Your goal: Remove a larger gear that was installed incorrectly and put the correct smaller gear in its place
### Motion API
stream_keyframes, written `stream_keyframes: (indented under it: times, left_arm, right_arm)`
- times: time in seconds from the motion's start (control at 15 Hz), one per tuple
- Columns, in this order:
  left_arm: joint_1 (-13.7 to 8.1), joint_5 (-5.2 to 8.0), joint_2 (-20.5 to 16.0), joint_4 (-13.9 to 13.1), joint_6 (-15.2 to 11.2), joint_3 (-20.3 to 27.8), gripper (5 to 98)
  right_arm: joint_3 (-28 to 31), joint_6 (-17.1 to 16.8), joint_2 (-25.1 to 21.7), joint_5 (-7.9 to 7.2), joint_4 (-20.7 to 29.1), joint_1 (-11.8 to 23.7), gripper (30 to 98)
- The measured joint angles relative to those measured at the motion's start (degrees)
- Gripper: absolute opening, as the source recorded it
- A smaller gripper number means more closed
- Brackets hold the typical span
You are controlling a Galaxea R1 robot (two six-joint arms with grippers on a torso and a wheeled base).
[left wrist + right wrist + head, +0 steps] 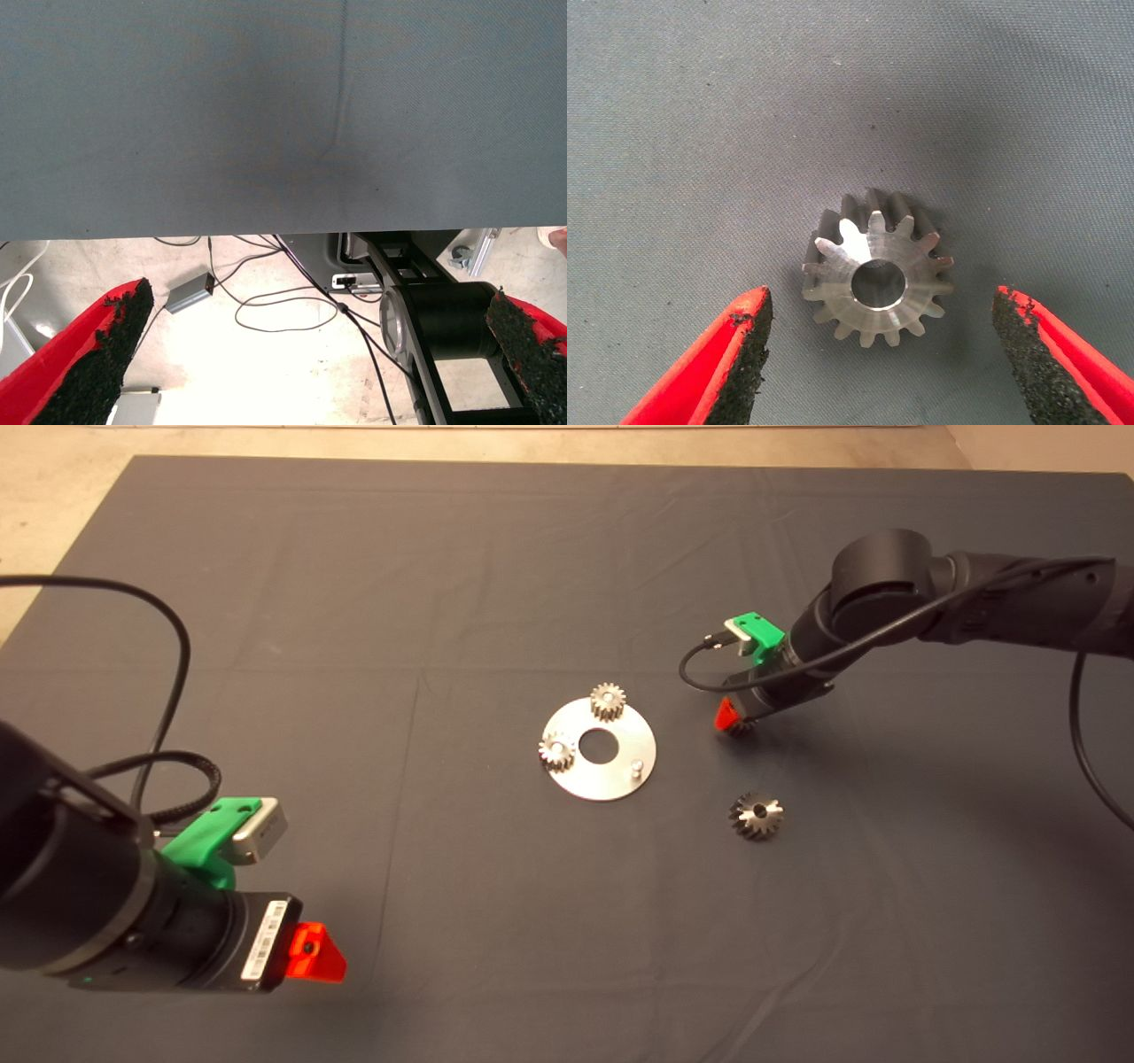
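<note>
Larger gear [757, 815], the grey steel wheel with flared sloping teeth and a dark centre hole, lies flat on the dark mat [354, 646], off to the lower right of the round steel plate [620, 775] and apart from it. This flat plate with a big centre hole carries two small steel gears, one gear [608, 701] at its far edge and another gear [556, 752] at its left edge. A bare peg [636, 765] stands on the right part of the plate.

The smaller gear [876, 273], a small grey steel toothed wheel with a centre hole, lies on the mat to the right of the plate, under the right gripper [732, 720]. In the right wrist view this gear sits between the two red fingers [722, 363] with black pads. The fingers are wide apart and do not touch the teeth, so the right gripper [877, 350] holds nothing. From above, only a small part of the gear shows beside the red fingertip.

The left gripper [314, 952] waits at the lower left edge of the mat, well apart from the plate. Its fingers [93, 354] are spread wide and hold nothing; its wrist view shows the mat edge, and beyond it a pale floor with cables [275, 310] and a small grey box [189, 293].
</note>
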Motion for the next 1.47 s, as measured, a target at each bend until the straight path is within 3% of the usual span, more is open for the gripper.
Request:
stream_keyframes:
  times: [0.13,0.53,1.47]
  left_arm:
    - [0.0,0.0,0.0,0.0,0.0,0.0,97.7]
    - [0.0,0.0,0.0,0.0,0.0,0.0,97.7]
    - [0.0,0.0,0.0,0.0,0.0,0.0,97.7]
  right_arm:
    - [0.0,0.0,0.0,0.02,0.0,0.0,65.9]
    - [0.0,0.0,0.0,0.02,0.0,0.0,55.3]
    - [0.0,0.0,-0.1,0.0,0.0,-1.1,55.3]
